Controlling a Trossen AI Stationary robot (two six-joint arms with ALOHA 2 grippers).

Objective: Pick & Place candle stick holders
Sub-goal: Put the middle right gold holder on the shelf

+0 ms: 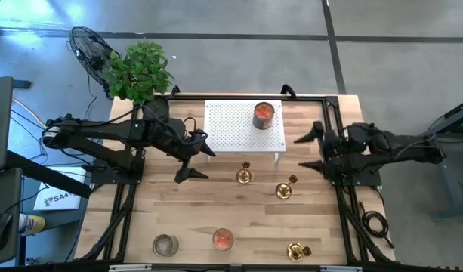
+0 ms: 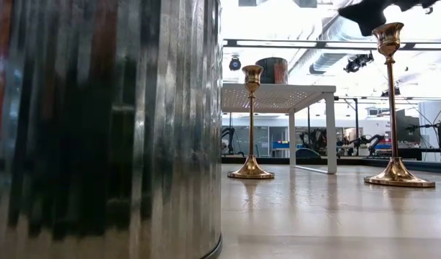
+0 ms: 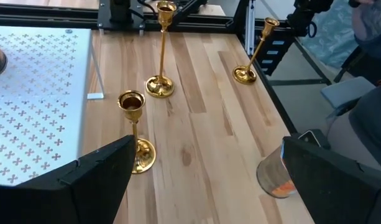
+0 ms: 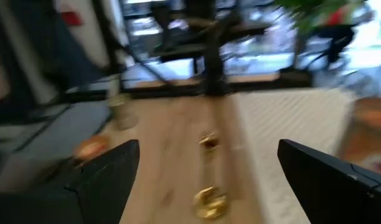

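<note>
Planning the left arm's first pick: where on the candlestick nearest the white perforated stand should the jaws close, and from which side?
Grip that candlestick on its thin stem, midway between cup and flared base. It stands upright, so a level approach from the left gripper's side suits, jaws on either side of the stem. The stand is close behind it, so coming from the open table is probably safer.

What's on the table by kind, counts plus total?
Gold candle stick holders: 3, one near the stand, one mid-table, one at the front edge
Jar candles: 3, one on the stand, an orange one and a grey one at the front
White perforated stand: 1
Total: 7
</note>
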